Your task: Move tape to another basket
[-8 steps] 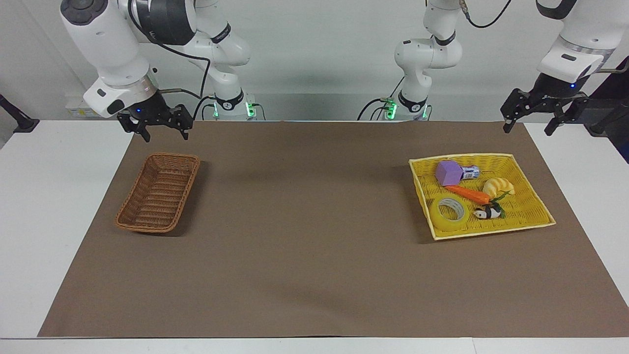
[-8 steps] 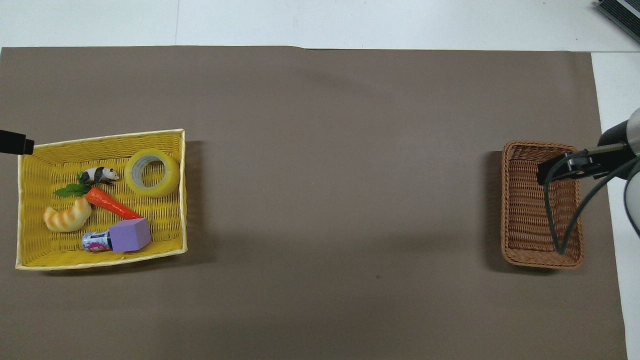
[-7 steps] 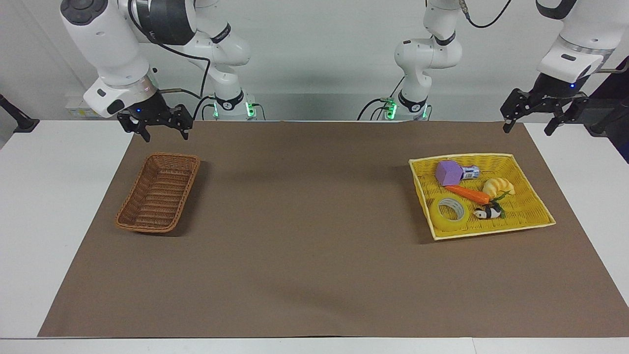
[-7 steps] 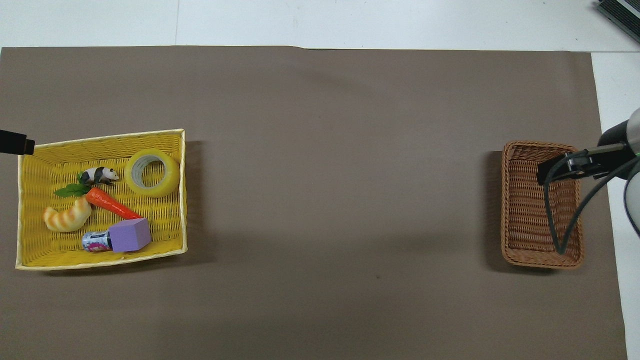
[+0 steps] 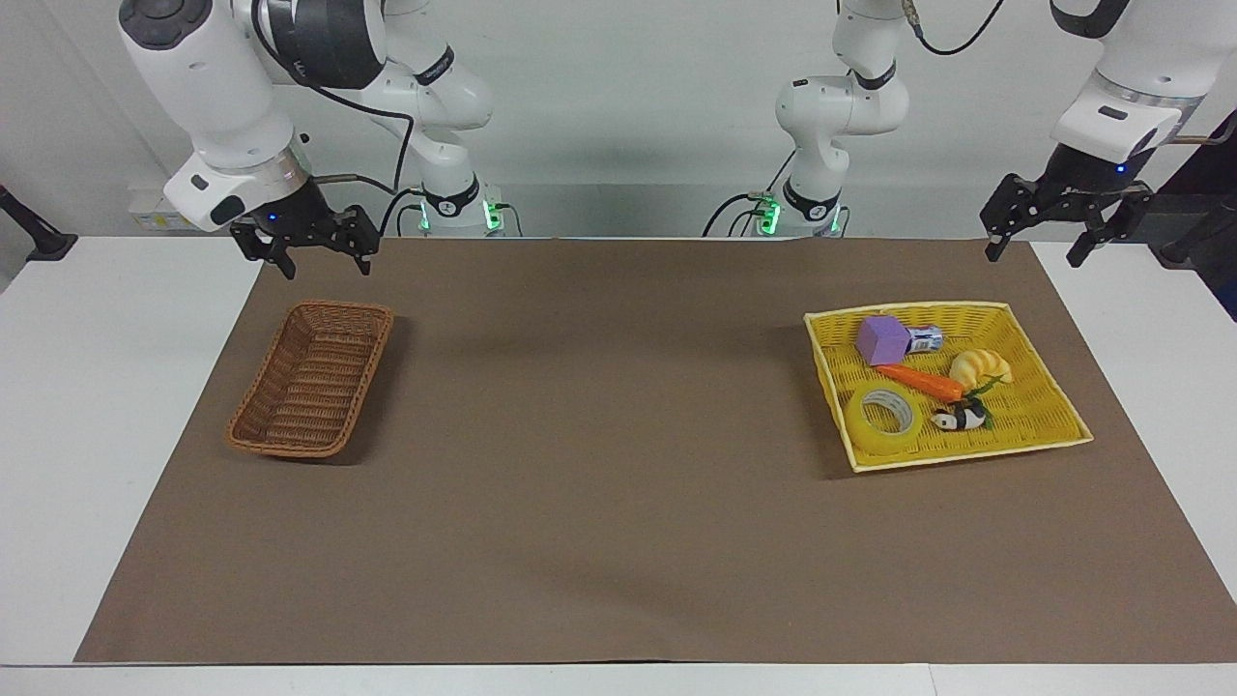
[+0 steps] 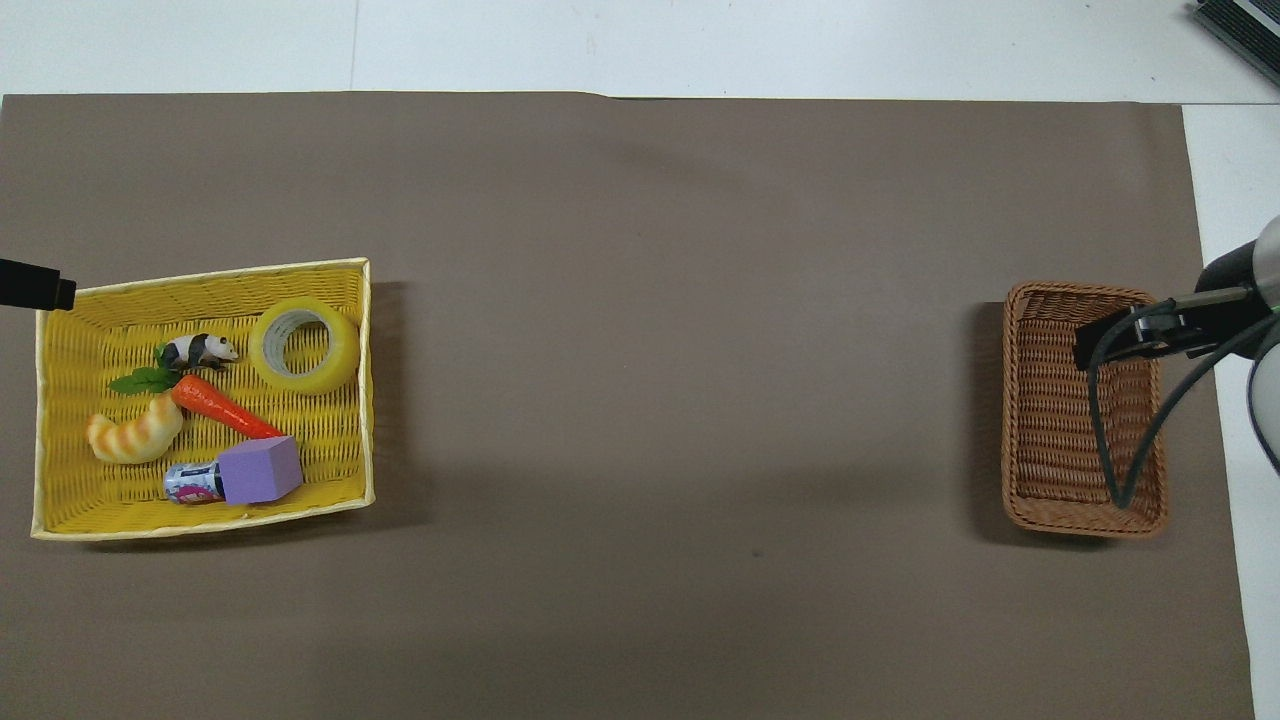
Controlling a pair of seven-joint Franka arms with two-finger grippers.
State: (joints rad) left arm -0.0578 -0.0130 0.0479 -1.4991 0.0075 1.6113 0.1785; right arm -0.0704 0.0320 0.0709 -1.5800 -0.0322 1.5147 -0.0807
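Brown matting is covering the counter [image 5: 618, 580]; the tape [image 5: 881, 418] is sitting untouched in the yellow basket [image 5: 1049, 391], the wicker basket [image 5: 311, 379] is waiting empty. Both pincers are hanging spread, the left pincer [image 5: 1032, 249] over the mat's corner, the right pincer [image 5: 324, 266] waiting. Everything's left to do.

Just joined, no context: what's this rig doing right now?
Nothing is being handled yet. The tape lies in the yellow basket at the left arm's end, alongside a toy carrot, panda, croissant, purple block and small can. The brown wicker basket at the right arm's end holds nothing. The left gripper and right gripper both hang open and raised near the robots' edge of the mat.
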